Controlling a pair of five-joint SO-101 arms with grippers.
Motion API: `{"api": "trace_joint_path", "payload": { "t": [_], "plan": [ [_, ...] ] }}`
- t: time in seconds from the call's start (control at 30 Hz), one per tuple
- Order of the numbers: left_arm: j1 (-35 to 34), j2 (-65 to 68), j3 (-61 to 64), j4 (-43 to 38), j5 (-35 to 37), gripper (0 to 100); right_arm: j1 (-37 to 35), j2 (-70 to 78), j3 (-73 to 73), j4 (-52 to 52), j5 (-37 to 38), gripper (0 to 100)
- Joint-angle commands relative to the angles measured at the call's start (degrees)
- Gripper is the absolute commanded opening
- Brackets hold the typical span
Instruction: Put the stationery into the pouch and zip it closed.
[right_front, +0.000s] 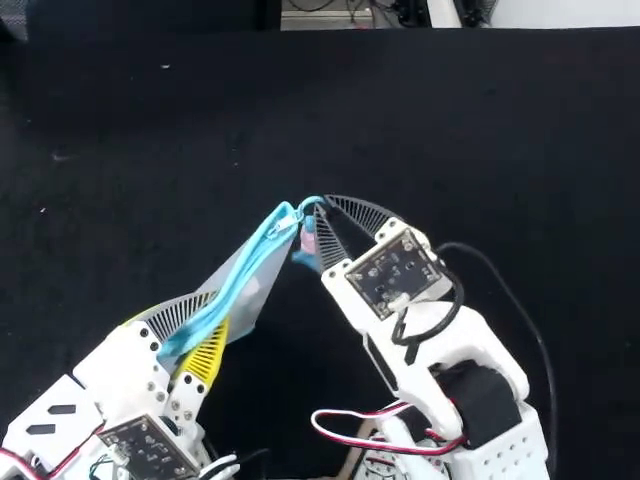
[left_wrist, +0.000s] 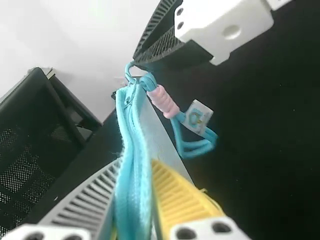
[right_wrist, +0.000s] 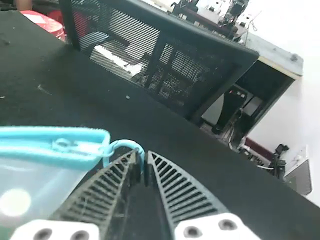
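Note:
A translucent pouch with a light-blue zipper hangs stretched above the black table between both arms. At the near left, my left gripper, one finger grey and one yellow, is shut on the pouch's lower end. My right gripper, with black ribbed fingers, is shut on the zipper's blue pull ring at the pouch's far end, its tips meeting. That gripper is also in the left wrist view. A pink bead and a blue cord with a small tag dangle below the ring. Something pale shows through the pouch wall.
The black table stretches open to the far side and left. A black mesh chair stands beyond the table's edge. Red, white and black cables loop around the right arm's base.

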Motion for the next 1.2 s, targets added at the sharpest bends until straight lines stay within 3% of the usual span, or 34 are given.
{"api": "trace_joint_path", "payload": {
  "t": [0.0,0.4,0.63,0.83,1.07,1.17],
  "plan": [
    [0.48,0.88,0.40,2.46,-0.26,3,-2.73,0.22,2.33,-1.58,-0.35,1.1],
    [0.57,0.88,0.40,2.46,-0.26,3,-3.60,0.22,2.86,-2.29,-0.35,1.2],
    [0.57,0.88,0.48,2.73,-0.26,3,-3.60,0.22,0.13,1.67,-0.35,21.8],
    [0.57,0.88,0.84,2.90,-0.26,3,-3.52,6.99,-6.46,3.16,4.13,18.5],
    [0.57,0.88,0.92,2.90,-0.35,3,-4.84,26.77,-29.93,24.70,3.78,18.8],
    [0.57,0.88,1.01,2.90,-0.35,3,-4.84,30.64,-38.29,33.14,13.27,18.8]
  ]
}}
